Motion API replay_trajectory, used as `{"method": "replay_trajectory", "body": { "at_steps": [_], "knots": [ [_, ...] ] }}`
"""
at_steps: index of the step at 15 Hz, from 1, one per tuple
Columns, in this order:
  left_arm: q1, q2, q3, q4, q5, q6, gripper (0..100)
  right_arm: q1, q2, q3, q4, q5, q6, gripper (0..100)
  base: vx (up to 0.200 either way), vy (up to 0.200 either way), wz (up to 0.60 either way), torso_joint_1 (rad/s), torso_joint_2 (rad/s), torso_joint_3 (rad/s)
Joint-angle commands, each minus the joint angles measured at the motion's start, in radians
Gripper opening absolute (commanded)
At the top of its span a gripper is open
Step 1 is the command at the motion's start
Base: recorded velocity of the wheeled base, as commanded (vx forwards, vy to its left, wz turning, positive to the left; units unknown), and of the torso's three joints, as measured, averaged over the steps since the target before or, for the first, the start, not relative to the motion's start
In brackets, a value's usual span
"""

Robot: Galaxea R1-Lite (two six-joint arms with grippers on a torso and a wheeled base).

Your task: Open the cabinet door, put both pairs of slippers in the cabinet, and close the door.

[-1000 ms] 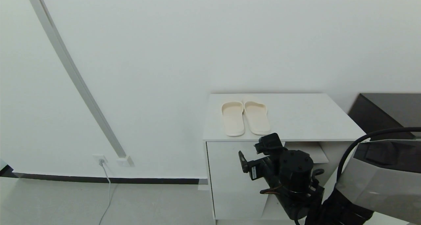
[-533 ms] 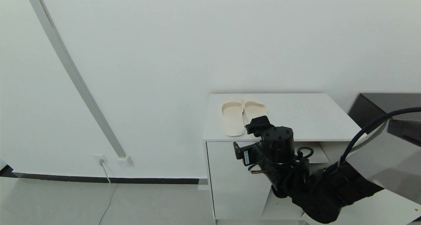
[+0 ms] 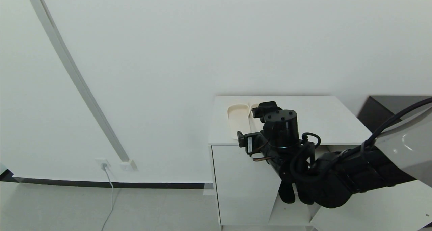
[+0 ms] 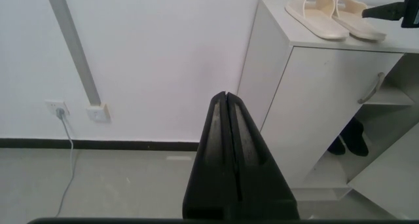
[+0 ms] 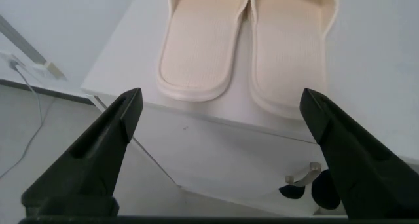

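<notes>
The risk I see is a half grab: the pair of cream foam slippers (image 5: 203, 47) lies side by side and touching on the top of the white cabinet (image 3: 320, 123), near its front left corner. If the right gripper (image 5: 221, 99) drops off-centre, one finger could land on a sole rather than outside it. It might then pinch a single slipper, or shove the other over the nearby edge to the floor. Soft foam may also buckle and slide out under a squeeze across both. Carrying them down, the forearm could knock the open white door (image 3: 371, 207), which swings out close beside it. The right arm stretches forward over the cabinet's front edge, wrist tipped downward, the gripper hanging above the heel ends of the pair. Its jaws are spread wide, but not enough to bracket both slippers, and hold nothing. The left gripper (image 4: 226, 103) waits low and well apart to the left of the cabinet, its fingers pressed together on nothing. Dark shapes (image 4: 350, 142) sit on the lower shelf inside; I take them for the other pair, though I cannot be sure.
</notes>
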Motion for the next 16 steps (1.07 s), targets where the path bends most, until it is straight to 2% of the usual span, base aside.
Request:
{"method": "replay_trajectory", "body": {
  "at_steps": [1,3,11,14,16],
  "knots": [
    [0.000,0.000,0.000,0.000,0.000,0.000,0,0.000,0.001,0.003,-0.004,-0.004,0.000,100,0.000,0.000,0.00,0.000,0.00,0.000],
    [0.000,0.001,0.000,0.001,0.000,0.000,0,0.000,0.005,0.009,-0.006,-0.015,0.000,100,0.000,0.000,0.00,0.000,0.00,0.000],
    [0.000,0.001,0.000,0.001,-0.002,0.000,0,-0.007,0.053,0.006,-0.007,-0.013,0.043,100,0.200,0.000,0.00,0.002,0.00,0.004],
    [0.000,0.001,0.000,0.001,-0.002,0.000,0,-0.007,0.085,-0.003,-0.052,-0.005,0.062,100,0.200,0.000,0.00,-0.001,0.00,0.004],
    [0.000,0.001,0.000,0.001,-0.002,0.000,0,-0.009,0.124,-0.015,-0.098,-0.007,0.062,100,0.000,0.000,0.00,0.000,0.00,0.000]
  ]
}}
